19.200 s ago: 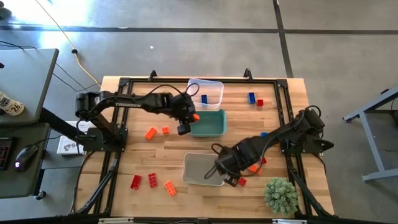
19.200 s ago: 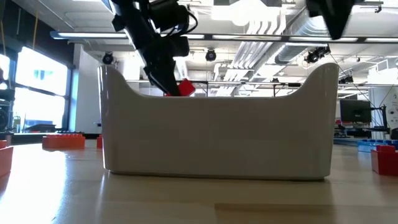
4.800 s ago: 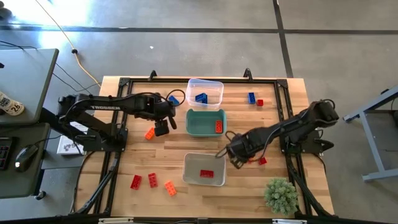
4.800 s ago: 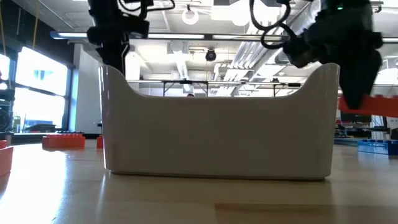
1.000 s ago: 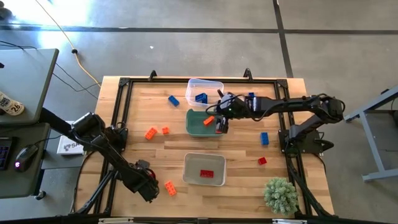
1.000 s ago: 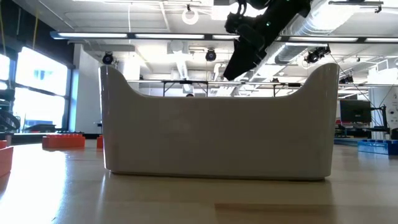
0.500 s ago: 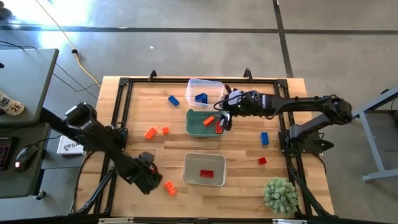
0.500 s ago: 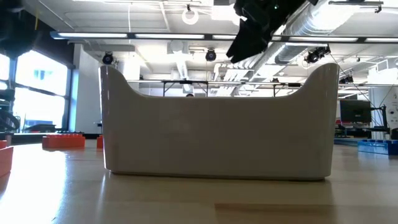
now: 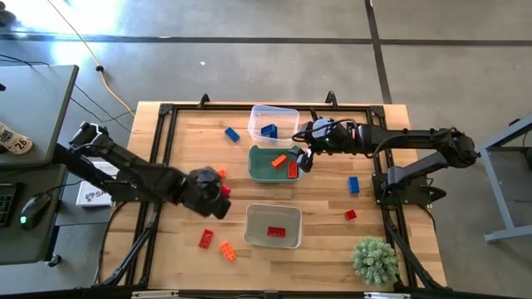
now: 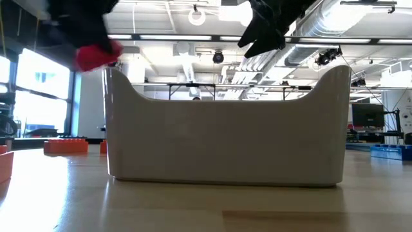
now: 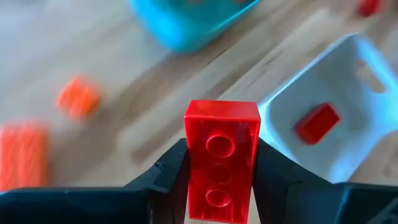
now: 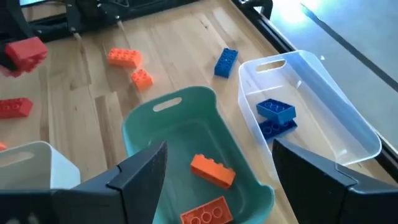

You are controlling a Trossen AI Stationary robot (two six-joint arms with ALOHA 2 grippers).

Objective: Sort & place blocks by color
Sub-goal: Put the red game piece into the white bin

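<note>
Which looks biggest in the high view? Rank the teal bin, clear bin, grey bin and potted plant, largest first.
1. grey bin
2. teal bin and clear bin: they look about alike, and the right arm covers part of the teal one, so no ranking between them.
3. potted plant

Bare table (image 9: pixel 183 145) lay open between my left tool (image 9: pixel 218 198) and the grey bin (image 9: pixel 273 225), whose near wall (image 9: pixel 248 224) stood lower than the brick I held, while my right tool (image 9: pixel 304 159) hung over the teal bin (image 9: pixel 273 163) beside the clear bin (image 9: pixel 274 121).
</note>
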